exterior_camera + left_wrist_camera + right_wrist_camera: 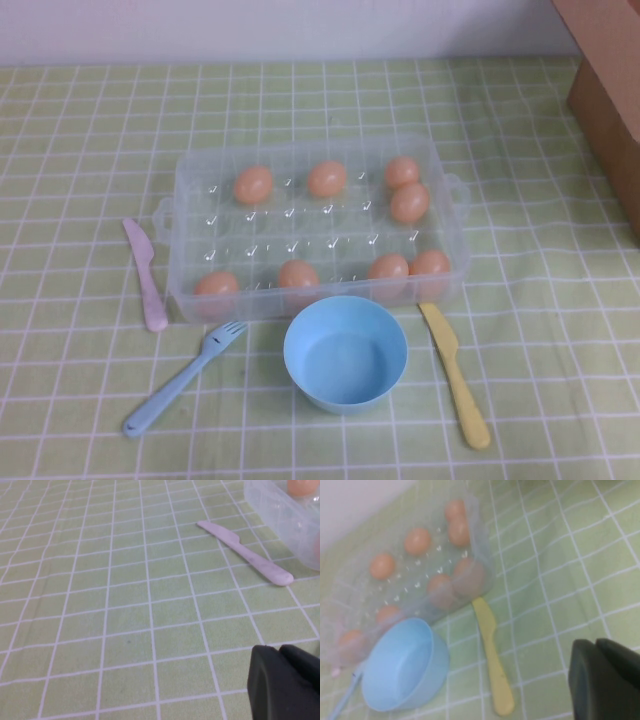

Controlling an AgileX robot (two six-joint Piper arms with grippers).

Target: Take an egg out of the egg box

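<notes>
Opening step, by the look of it: nothing grasped yet, all eight eggs seated in the egg box, lid off, in the middle of the bench on its green checked cloth. Neither arm visible from the high view. Left claw shown only as a dark edge in its wrist view, parked low over bare cloth near the pink plastic knife; right claw likewise a dark edge, in motion off to the box's right, near the yellow plastic knife. Open or closed: both closed.

Likely target: the egg at the near right corner, closest to the right claw. Next move calls for lifting over the box wall, descending with fingers spread astride the egg, closing gently. Light-blue bowl just in front of the box, blue fork beside it.

No brand, label or writing readable anywhere.
</notes>
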